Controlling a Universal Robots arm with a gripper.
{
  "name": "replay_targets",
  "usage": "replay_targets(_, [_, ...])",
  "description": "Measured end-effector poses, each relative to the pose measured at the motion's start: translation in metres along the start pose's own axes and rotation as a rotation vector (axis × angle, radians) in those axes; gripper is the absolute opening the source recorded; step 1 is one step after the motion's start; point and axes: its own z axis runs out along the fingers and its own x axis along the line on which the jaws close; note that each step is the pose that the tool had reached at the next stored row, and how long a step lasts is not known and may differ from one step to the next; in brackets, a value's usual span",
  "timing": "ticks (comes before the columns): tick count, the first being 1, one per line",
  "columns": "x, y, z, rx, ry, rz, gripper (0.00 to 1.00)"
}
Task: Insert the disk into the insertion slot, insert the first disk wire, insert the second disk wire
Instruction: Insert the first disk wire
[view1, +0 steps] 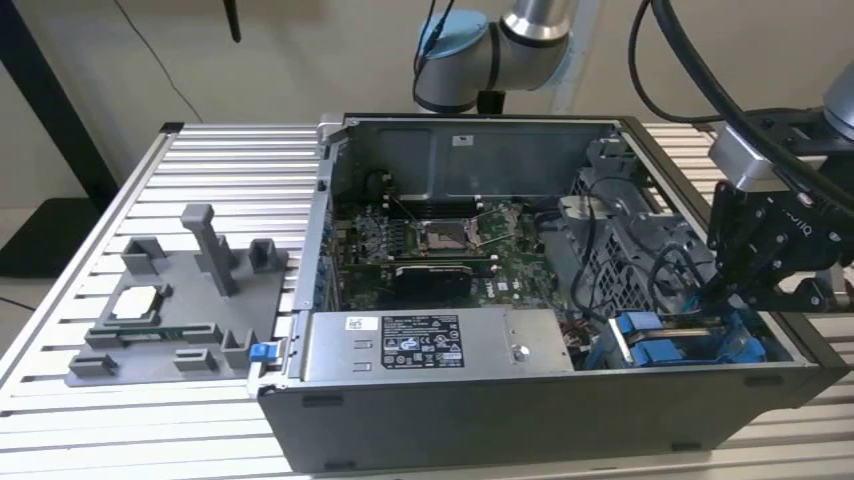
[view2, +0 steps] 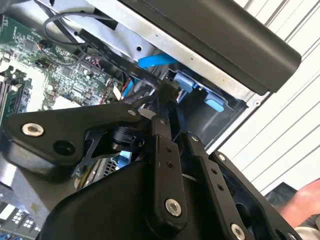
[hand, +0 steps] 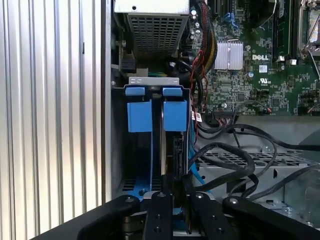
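This looks like a robotics lab or test bench: an industrial robot arm (view1: 521, 40) stands behind a table (view1: 200, 150) built of slotted aluminium profiles, with thick cables (view1: 667, 70) looping down from above. On the table an open computer case (view1: 534, 420) lies with its motherboard (view1: 441, 250) bare. Beside it is a grey fixture (view1: 218, 255) holding loose parts, against a plain wall (view1: 294, 60).
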Motion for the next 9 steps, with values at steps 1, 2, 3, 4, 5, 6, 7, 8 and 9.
replay_targets(1, [-0.0017,0.0001,0.0007,0.0002,0.0,0.0,0.0])
replay_targets(2, [-0.0027,0.0003,0.0014,0.0003,0.0,0.0,0.0])
replay_targets(3, [-0.0031,0.0009,0.0023,0.0005,0.0,0.0,0.0])
replay_targets(4, [-0.0031,0.0017,0.0034,0.0008,-0.0001,0.0,0.0])
replay_targets(5, [-0.003,0.0026,0.0042,0.001,0.0,0.0,0.0])
replay_targets(6, [-0.0029,0.0034,0.005,0.0011,0.0001,-0.001,0.0])
replay_targets(7, [-0.0029,0.0038,0.0056,0.0011,0.0002,-0.002,0.0])
replay_targets(8, [-0.0029,0.0038,0.0057,0.0011,0.0003,-0.002,0.0])
replay_targets(9, [-0.0029,0.0038,0.0057,0.0011,0.0002,-0.002,0.0])
